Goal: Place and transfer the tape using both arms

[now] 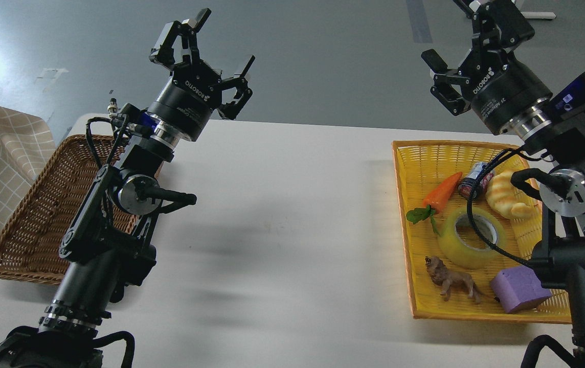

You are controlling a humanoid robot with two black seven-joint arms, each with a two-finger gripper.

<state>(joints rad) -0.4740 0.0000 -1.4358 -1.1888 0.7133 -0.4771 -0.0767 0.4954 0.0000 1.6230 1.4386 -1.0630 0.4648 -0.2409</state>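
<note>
Near the worktop's right edge, the tape [471, 237] lies flat in the yellow basket [415, 168]; my right gripper [464, 48] and left gripper [210, 43] hover spread, empty, ready for pickup.

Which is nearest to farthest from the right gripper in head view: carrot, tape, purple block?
From the right gripper:
1. Carrot, at the yellow basket's middle left.
2. Tape, in the basket's centre, below the carrot.
3. Purple block, at the basket's near right corner.
</note>
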